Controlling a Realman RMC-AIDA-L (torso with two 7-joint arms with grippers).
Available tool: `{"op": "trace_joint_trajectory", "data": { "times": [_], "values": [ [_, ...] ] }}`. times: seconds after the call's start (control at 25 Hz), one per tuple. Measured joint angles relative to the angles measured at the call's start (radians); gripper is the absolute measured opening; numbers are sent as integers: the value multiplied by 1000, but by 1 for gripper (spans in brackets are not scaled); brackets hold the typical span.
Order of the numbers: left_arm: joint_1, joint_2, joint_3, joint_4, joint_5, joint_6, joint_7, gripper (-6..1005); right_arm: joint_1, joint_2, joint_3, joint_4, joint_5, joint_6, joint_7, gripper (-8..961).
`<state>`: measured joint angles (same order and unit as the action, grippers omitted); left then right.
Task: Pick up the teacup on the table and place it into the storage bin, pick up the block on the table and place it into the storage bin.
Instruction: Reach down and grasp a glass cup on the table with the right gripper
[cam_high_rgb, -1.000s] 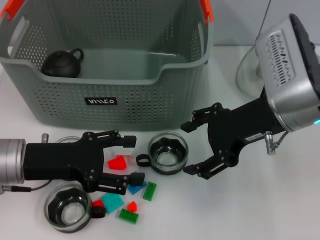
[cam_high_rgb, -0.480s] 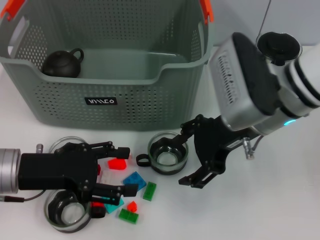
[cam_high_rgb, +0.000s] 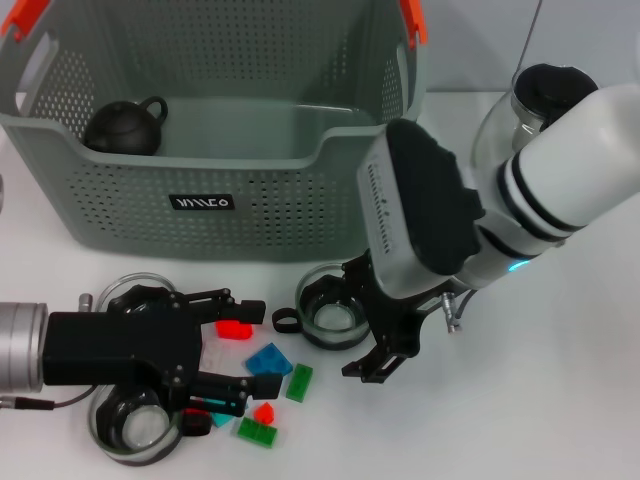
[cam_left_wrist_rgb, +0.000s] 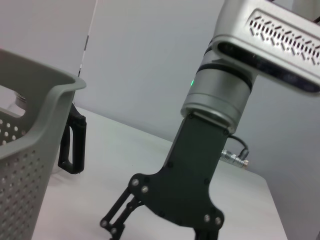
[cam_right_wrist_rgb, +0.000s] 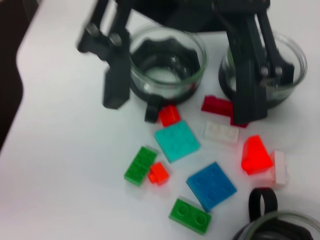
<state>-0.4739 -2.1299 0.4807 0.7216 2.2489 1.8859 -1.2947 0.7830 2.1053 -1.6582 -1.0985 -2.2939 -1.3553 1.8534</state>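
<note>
A black teapot (cam_high_rgb: 122, 128) is sitting inside the grey-green basket, at its left, upright, with its round lid knob on top and its loop handle pointing toward the counter's right edge. A glass carafe (cam_high_rgb: 493, 150) is standing near the far right corner, only partly showing, with a dark lid on its mouth. In the left wrist view its black handle (cam_left_wrist_rgb: 72, 145) is showing as an upright loop above the white counter (cam_left_wrist_rgb: 125, 150). A thin dark cord (cam_high_rgb: 533, 35) is running up the pale wall (cam_left_wrist_rgb: 150, 50) behind the carafe.
</note>
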Motion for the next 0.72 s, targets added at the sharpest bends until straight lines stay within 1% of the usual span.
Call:
{"op": "trace_joint_trajectory", "data": {
  "times": [0.2,0.4,0.72],
  "values": [
    [0,-1,2,-2,0,-2,0,932,28,1,-55,40,-28,70,62,929],
    [0,-2,3,-9,0,-6,1,932,70,2,-86,98,-34,94,85,928],
    [0,-2,0,-16,0,-9,5,932,84,4,-171,109,-43,141,108,927]
  ]
}}
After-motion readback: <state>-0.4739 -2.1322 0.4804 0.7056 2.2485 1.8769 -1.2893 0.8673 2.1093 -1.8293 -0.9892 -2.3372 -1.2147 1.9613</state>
